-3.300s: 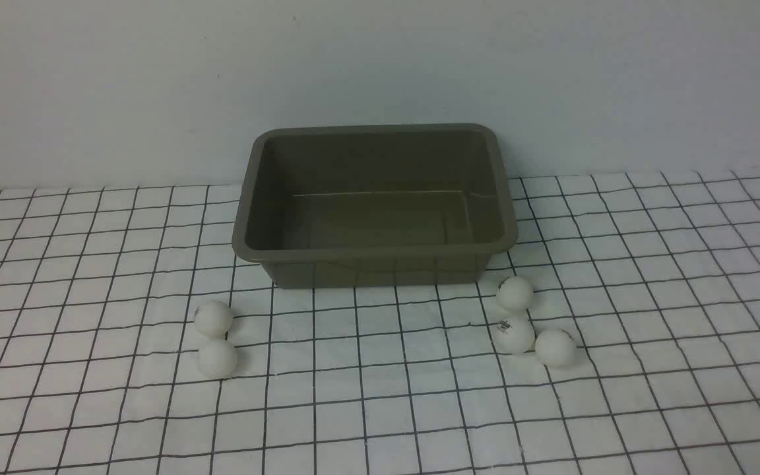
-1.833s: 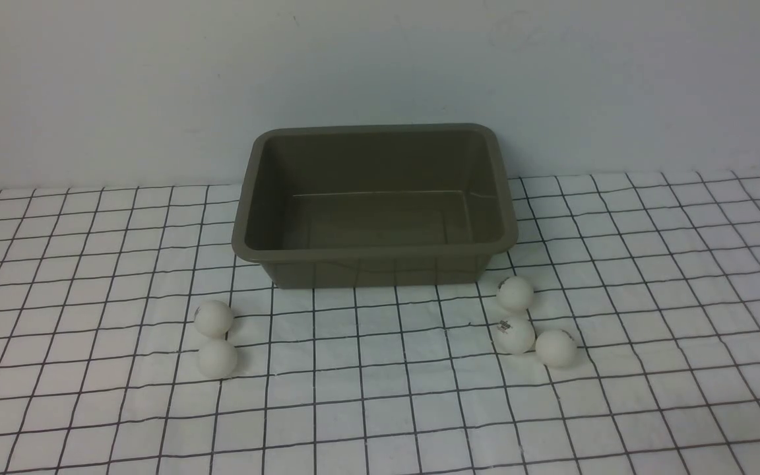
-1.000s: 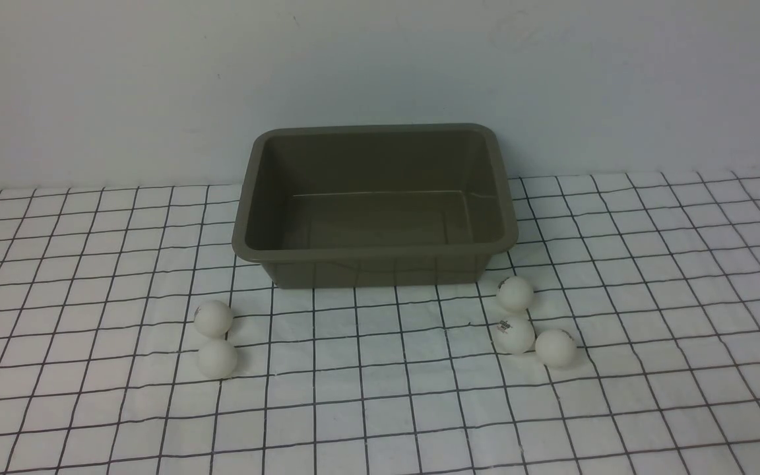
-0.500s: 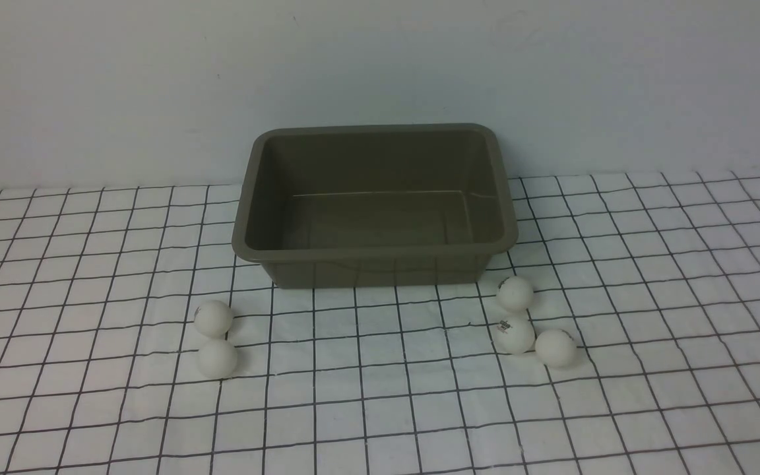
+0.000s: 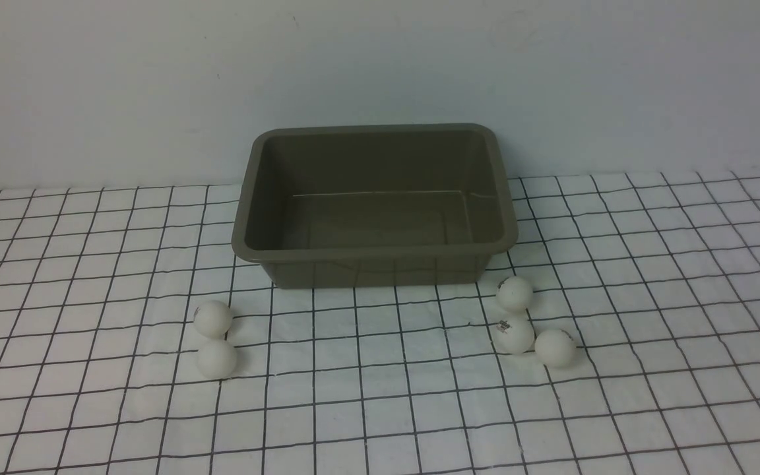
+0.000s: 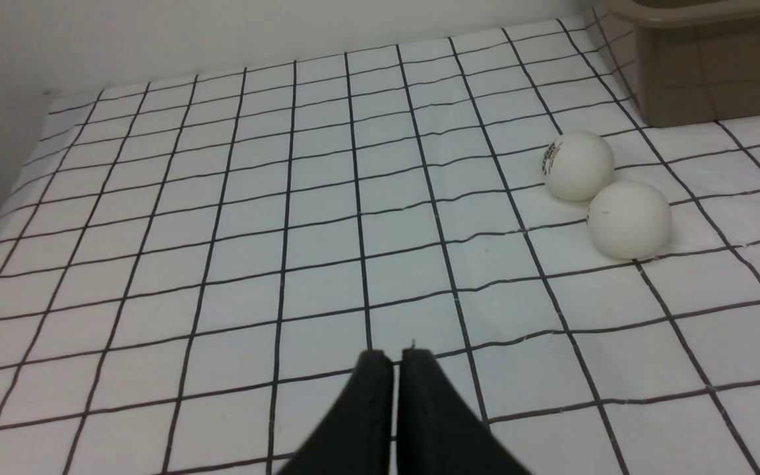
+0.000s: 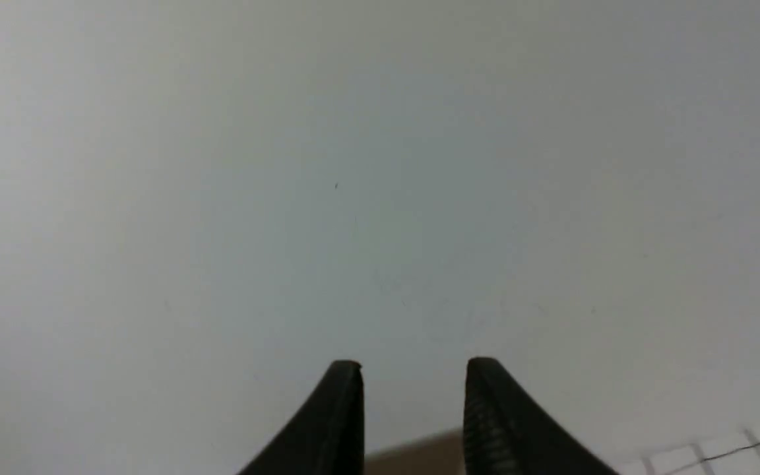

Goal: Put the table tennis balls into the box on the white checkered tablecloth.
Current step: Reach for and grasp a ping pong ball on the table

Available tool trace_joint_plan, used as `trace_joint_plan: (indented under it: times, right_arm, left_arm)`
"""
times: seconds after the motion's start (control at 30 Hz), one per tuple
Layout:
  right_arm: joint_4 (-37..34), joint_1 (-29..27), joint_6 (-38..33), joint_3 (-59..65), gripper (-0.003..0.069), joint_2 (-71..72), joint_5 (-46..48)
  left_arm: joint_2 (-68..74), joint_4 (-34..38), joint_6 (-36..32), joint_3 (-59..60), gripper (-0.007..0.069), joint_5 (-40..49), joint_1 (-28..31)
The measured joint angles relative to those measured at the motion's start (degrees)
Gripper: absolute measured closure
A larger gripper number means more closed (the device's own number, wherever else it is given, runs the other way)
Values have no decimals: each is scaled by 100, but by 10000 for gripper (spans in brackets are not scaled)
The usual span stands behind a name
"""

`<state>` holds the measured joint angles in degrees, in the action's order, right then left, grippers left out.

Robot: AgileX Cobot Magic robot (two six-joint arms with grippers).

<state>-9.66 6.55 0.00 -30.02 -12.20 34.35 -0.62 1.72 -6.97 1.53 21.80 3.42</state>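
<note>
Nothing on the tabletop has shifted since the earlier looks. The box (image 5: 373, 252) and the five balls (image 5: 514, 334) lie where they lay. One change: a dark tip that briefly showed at the near right corner of the front view is gone again, and neither arm shows there now.

Surface: a white cloth (image 5: 380, 409) with thin black grid lines, slightly wrinkled, covers the tabletop up to the wall (image 5: 380, 66). The wall is plain, pale grey-blue and matte. In the left wrist view the cloth's outer edge ends beside a dark strip.

Box: olive-brown, no lid, nothing inside. It stands on the cloth at the back, about mid-width, close to the wall.

Balls, all on the cloth in front of the box:
- Left pair (image 5: 215, 338): the two touch, one behind the other, off the box's left front corner.
- Right three: the rear ball (image 5: 515, 293) sits just beside the box's right front corner. The marked ball (image 5: 514, 334) is in front of it. The outer ball (image 5: 555, 348) touches the marked one on its right.

Left pincer (image 6: 398, 356): clenched, black fingers pressed together and holding nothing. It is low over bare cloth, well short of the left pair.

Right pincer (image 7: 413, 369): released, fingers apart with nothing between them. It is raised and faces the wall, with a sliver of the box and a scrap of cloth showing beyond it.
</note>
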Motion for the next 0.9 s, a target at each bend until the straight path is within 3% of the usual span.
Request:
trace_joint_plan:
  times: [0.1,0.4,0.9]
  right_arm:
    - [-234,0,-388,-188,489,-382,333]
    - [-2214,0,-2249,-320,520,-2715,697]
    - [-2339,0,-2689,-346,521,-4830,28]
  left_arm:
    - [0,0,0,0,629,0,0]
    - [0,0,0,0,629,0,0]
    - [0,0,0,0,629,0,0]
